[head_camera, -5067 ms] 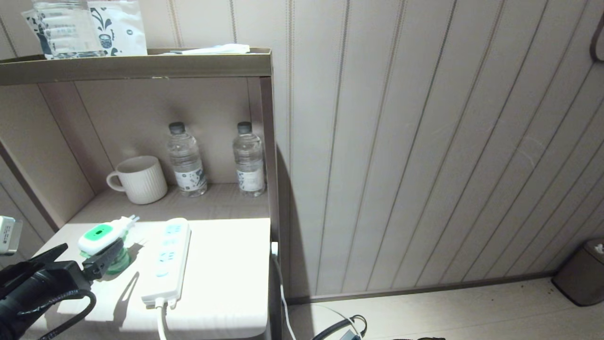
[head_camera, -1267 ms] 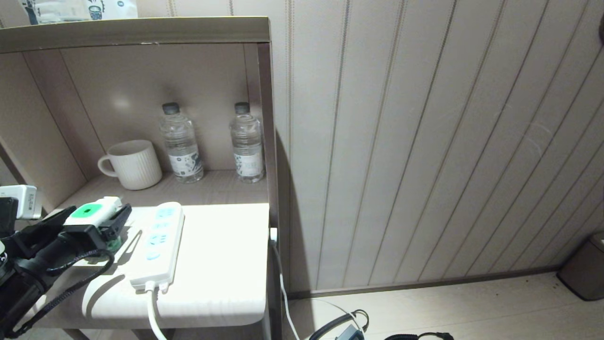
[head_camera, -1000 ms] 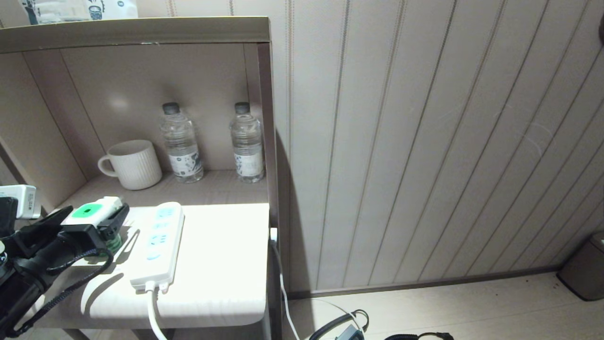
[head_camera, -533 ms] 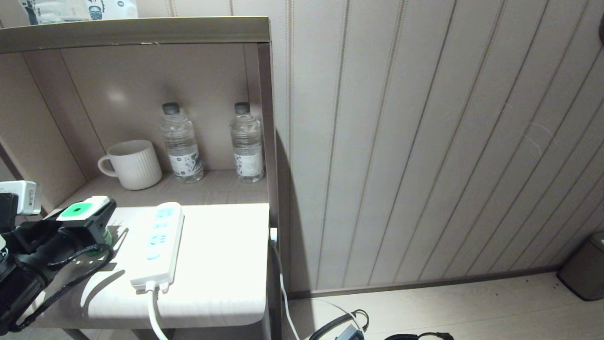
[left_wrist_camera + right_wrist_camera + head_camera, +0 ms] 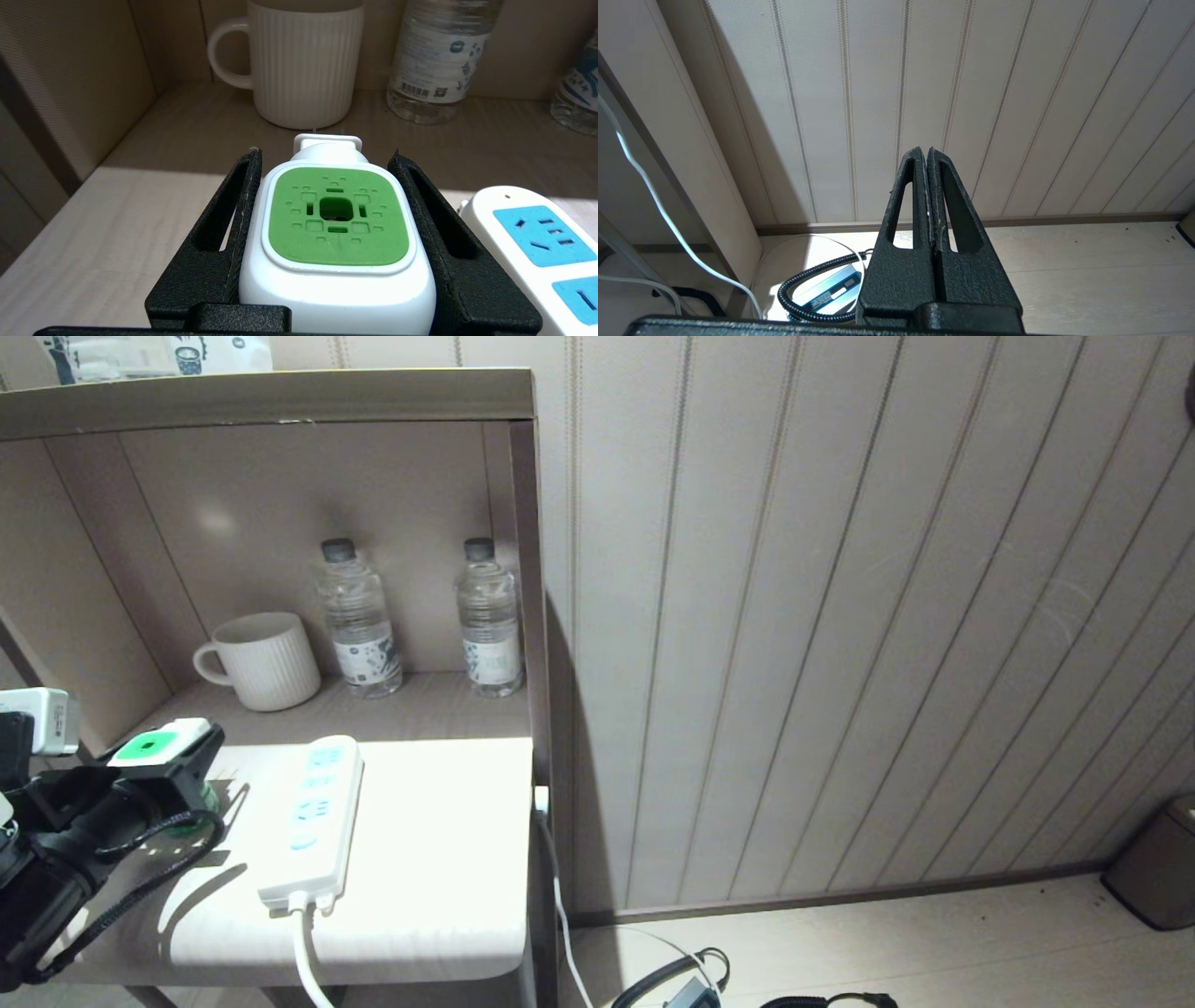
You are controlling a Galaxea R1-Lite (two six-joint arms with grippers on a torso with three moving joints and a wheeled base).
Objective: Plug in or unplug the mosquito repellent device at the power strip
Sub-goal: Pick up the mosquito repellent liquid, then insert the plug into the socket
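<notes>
I have the left gripper [image 5: 327, 205] clamped on the mosquito repellent device [image 5: 334, 233], one black finger on each flank of its white body, green vent face up, and the two plug pins [image 5: 328, 131] point away from the wrist toward the ribbed white mug [image 5: 303, 60]. In the head view the device [image 5: 154, 745] sits at the near left corner of the white shelf surface [image 5: 429, 859], just beside the power strip [image 5: 308, 821] and not seated in any socket; I cannot tell whether its green bottle rests on the surface or hangs just above it. The strip lies lengthwise with its blue socket faces [image 5: 542, 235] up and its cable [image 5: 303, 961] running off the front edge. Right gripper [image 5: 930, 200] parked low by the wall panelling, fingers pressed together on nothing. My read: insertion not yet begun. Risks: the pins run level while the sockets face up, so without a wrist turn they will scrape the strip; the strip looks unfixed and could slide under a push; the rounded body could slip in a side grip; the mug and water bottles [image 5: 359, 616] stand close behind
</notes>
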